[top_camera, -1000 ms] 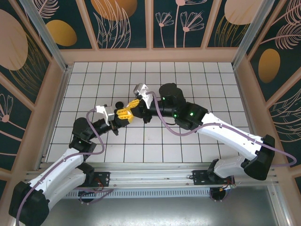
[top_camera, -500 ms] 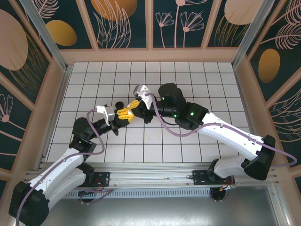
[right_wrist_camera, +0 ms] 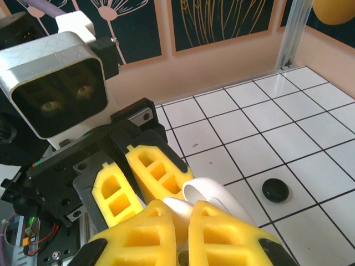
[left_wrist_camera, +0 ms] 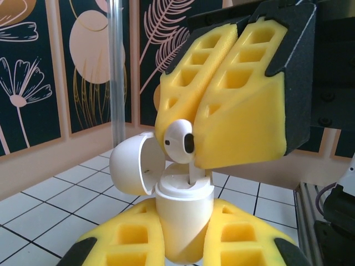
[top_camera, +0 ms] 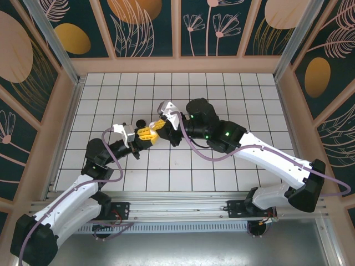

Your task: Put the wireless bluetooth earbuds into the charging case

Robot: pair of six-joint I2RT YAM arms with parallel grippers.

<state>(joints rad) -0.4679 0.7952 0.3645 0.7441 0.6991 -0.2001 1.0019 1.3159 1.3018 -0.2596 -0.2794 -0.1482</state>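
Our right jaws, clamped on the small white plastic earbud [left_wrist_camera: 178,139], have edged toward our left jaws, which grip the open white oval charging case [left_wrist_camera: 183,213] upright; the stem looks nearly seated.

A robot test cell: white tiled floor [top_camera: 233,88], floral wall panels [top_camera: 147,27], aluminium posts [top_camera: 55,44].

surface: white tiled table [top_camera: 222,88] | lying on it: round black disc [right_wrist_camera: 275,190]
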